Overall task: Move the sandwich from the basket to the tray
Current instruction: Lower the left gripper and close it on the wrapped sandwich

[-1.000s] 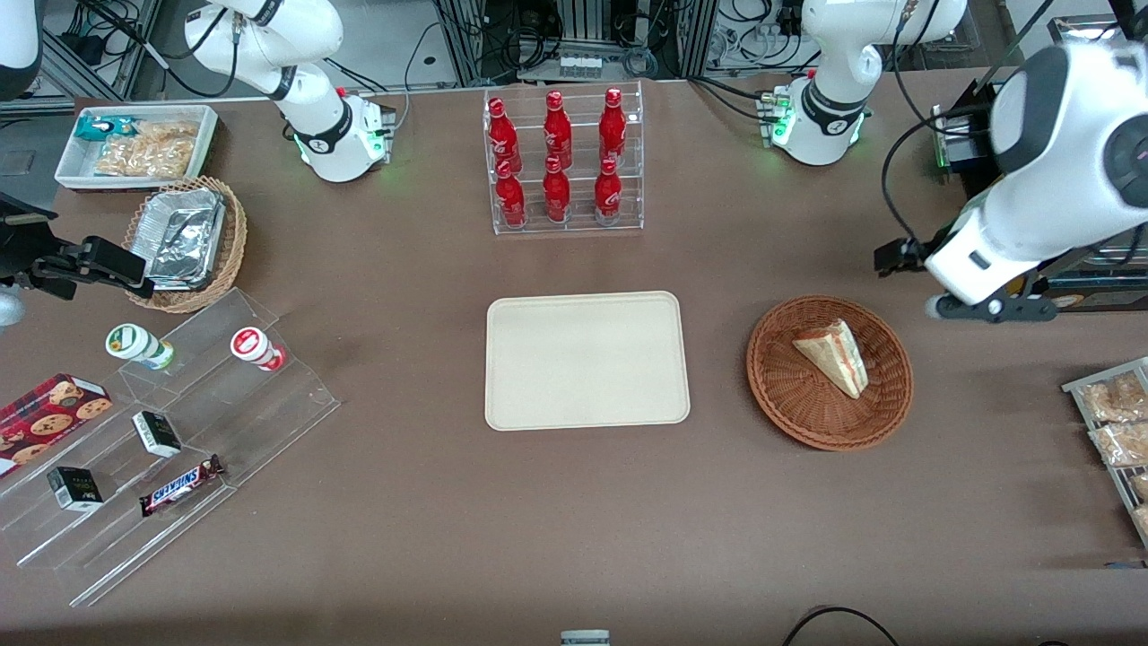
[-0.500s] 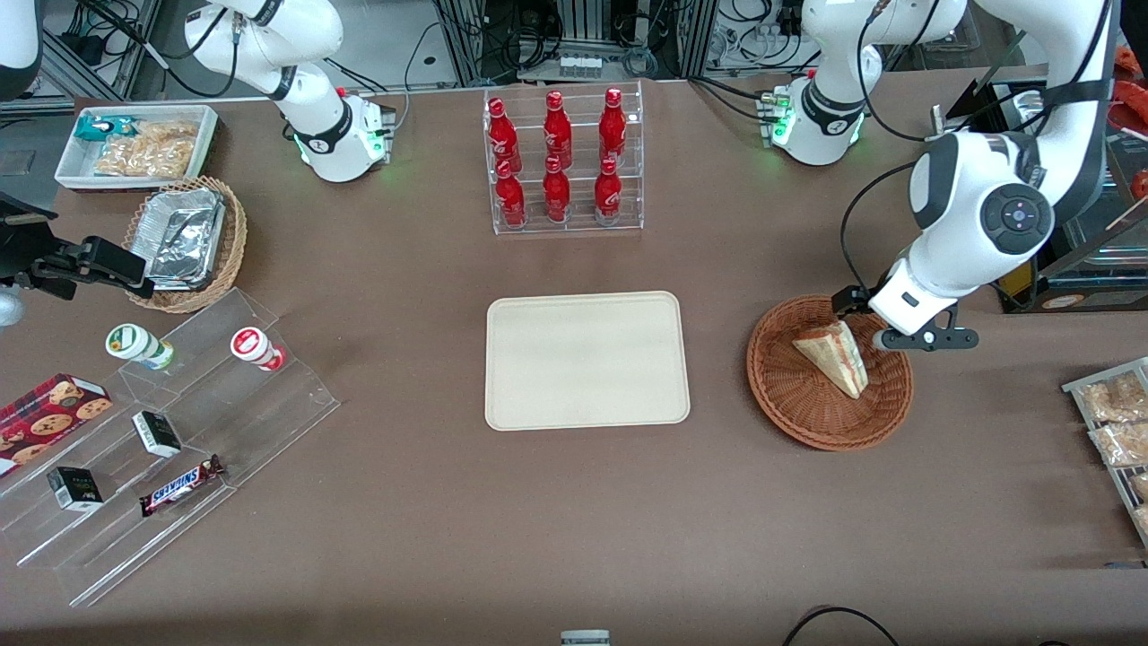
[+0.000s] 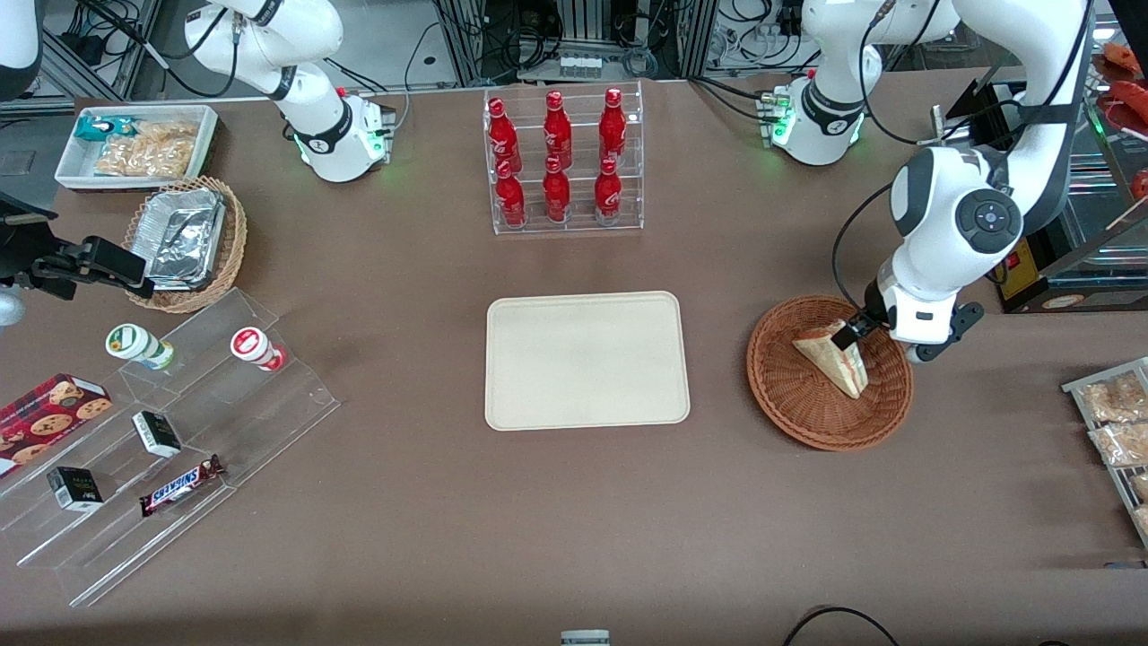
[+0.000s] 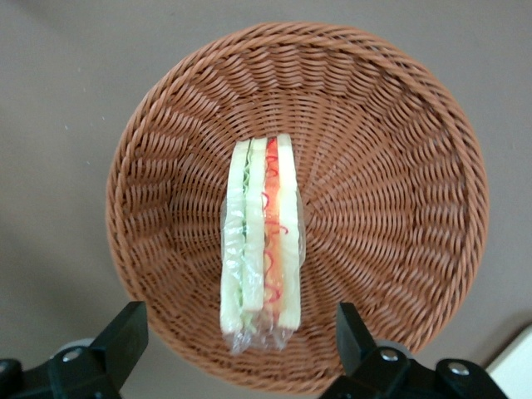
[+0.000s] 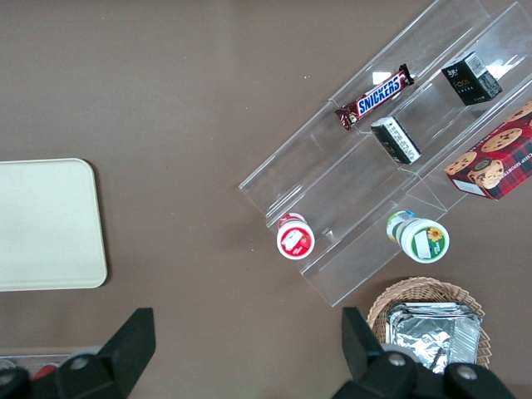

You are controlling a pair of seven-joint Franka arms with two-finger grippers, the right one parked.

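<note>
We are early — our gripper (image 4: pixel 237 349), fingers spread, hovers over the pale triangular sandwich (image 3: pixel 834 357) lying ungrasped in the reddish-brown round wicker basket (image 3: pixel 789 404), right of frame — the cream rectangular tray (image 3: pixel 587 361) at centre holds nothing

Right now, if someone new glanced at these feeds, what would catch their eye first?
Probably the gripper, open and poised just above the sandwich lying in the reddish-brown basket toward the working arm's end of the table. Next, the bare cream tray at the table's middle, and the rack of red bottles farther from the front camera than it.
</note>
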